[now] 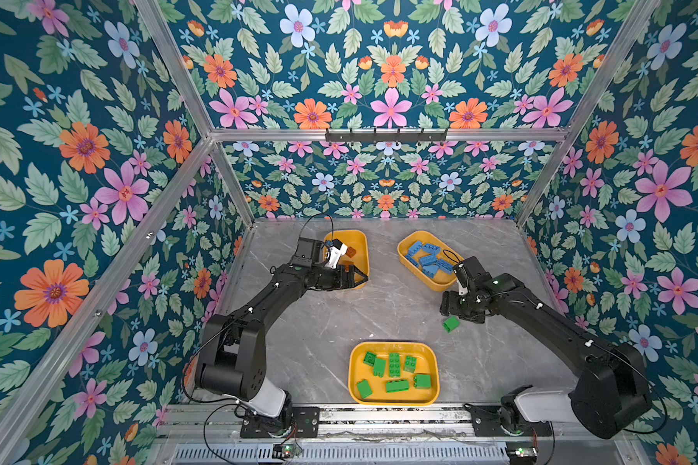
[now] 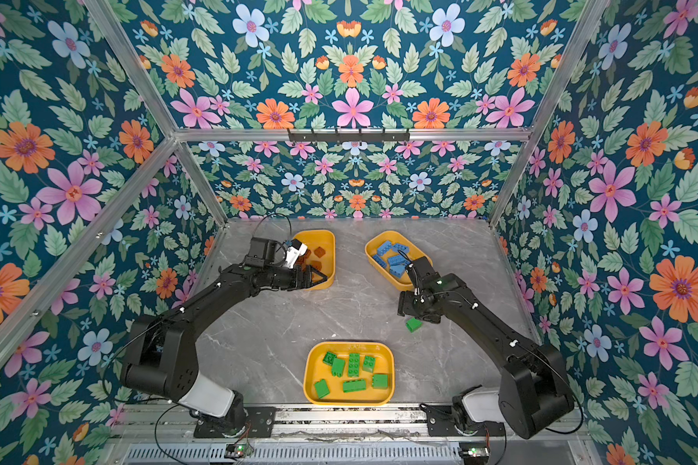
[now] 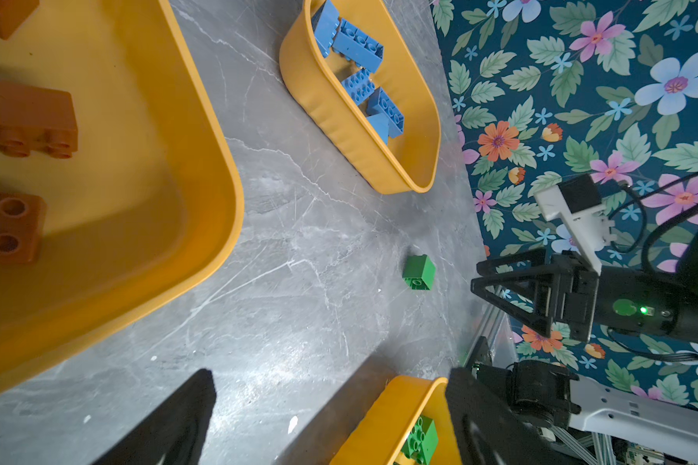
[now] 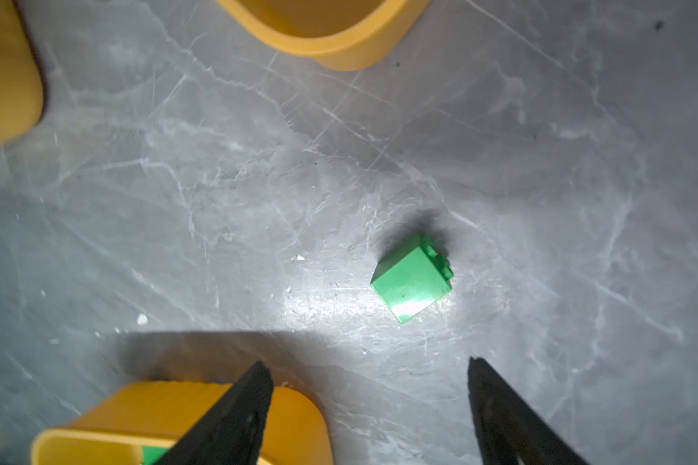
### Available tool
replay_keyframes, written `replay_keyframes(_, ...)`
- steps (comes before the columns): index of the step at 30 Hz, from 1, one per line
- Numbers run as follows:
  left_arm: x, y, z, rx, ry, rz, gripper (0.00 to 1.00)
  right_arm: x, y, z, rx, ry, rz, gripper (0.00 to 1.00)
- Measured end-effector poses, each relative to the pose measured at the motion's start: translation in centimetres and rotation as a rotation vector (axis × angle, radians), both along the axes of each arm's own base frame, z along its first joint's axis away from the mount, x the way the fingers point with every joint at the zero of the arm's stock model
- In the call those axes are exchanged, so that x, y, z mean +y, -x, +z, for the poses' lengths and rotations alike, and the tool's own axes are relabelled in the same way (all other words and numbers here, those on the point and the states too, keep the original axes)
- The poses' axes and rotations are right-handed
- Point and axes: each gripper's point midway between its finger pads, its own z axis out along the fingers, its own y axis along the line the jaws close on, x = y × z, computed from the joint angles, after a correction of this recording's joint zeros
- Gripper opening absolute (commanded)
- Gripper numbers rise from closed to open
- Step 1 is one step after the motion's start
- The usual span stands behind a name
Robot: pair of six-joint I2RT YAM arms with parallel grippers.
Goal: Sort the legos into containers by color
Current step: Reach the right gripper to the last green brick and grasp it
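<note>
One green lego [image 1: 451, 324] [image 2: 413, 324] [image 4: 412, 280] lies on its side on the grey table, right of middle. My right gripper [image 1: 460, 314] [image 4: 369, 366] hangs open just above and beside it, nothing between its fingers. My left gripper [image 1: 357, 277] [image 3: 331, 372] is open and empty over the near rim of the back-left container [image 1: 364, 241], which holds reddish-brown legos [image 3: 29, 116]. The back-right container [image 1: 403, 251] holds several blue legos [image 1: 428, 257]. The front container [image 1: 353, 372] holds several green legos [image 1: 394, 364].
Floral walls on an aluminium frame [image 1: 234, 189] close in the table at the back and both sides. A metal rail [image 1: 379, 418] carrying both arm bases runs along the front edge. The right arm [image 1: 540, 318] slants across the table's right side.
</note>
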Motion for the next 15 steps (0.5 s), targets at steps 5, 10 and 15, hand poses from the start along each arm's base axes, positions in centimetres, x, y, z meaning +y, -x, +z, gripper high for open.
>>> replay_keyframes(5,0.0,-0.1,0.0,-0.006,0.003,-0.001,0.92,-0.8,0.1,-1.2,0.060,-0.011,-0.261,0.77)
replay_keyframes(10,0.0,0.0,-0.3,-0.003,0.002,-0.001,0.92,-1.1,0.2,-3.4,0.138,0.008,-0.410,0.76)
replay_keyframes(15,0.1,0.3,-0.7,0.006,-0.001,0.000,0.92,-0.9,0.1,-5.5,0.184,0.013,-0.468,0.72)
